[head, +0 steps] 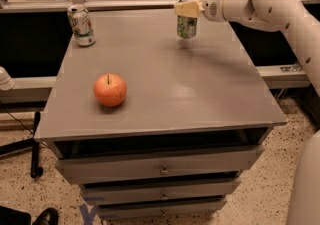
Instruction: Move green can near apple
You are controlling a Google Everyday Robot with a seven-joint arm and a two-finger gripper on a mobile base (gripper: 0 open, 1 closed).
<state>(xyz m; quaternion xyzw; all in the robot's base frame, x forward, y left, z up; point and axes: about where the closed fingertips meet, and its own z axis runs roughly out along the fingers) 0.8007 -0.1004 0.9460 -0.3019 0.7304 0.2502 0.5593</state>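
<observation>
In the camera view, the hand [187,13] sits upper middle of the frame, clamped on the top of the green can [186,29] at the far side of the counter [200,99]. The apple [110,90] lies well apart, at centre left. A white can [81,25] stands upper left. The green can is probably light, thin-walled and slick, so a gentle, steady hold high on its sides seems best.
</observation>
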